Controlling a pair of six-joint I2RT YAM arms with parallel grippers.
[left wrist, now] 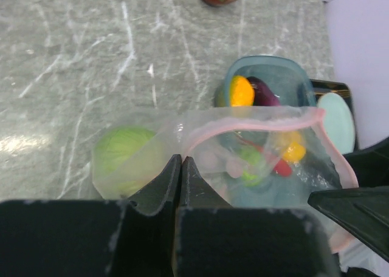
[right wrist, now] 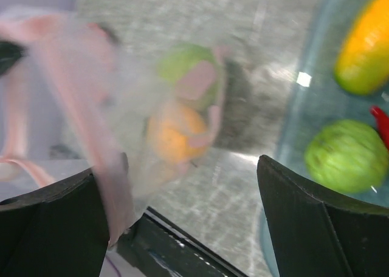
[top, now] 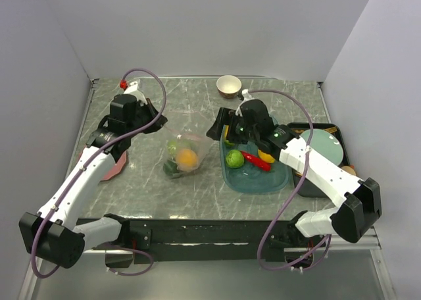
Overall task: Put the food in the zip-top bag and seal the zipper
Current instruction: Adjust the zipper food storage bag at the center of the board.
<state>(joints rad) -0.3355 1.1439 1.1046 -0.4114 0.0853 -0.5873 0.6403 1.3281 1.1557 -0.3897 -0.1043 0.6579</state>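
Maybe halfway: orange [top: 187, 157], cabbage [top: 174, 145] in bag [top: 197, 141]; cabbage [top: 234, 158], chili [top: 253, 160], lemon [top: 266, 156] left in tray [top: 263, 181]; zipper [left wrist: 255, 120] unsealed; left end effector [left wrist: 180, 167] pinching bag edge; right end effector [right wrist: 182, 192] wide open, empty.

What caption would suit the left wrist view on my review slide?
Left gripper shut on the bag, holding its pink zipper mouth open toward the teal tray.
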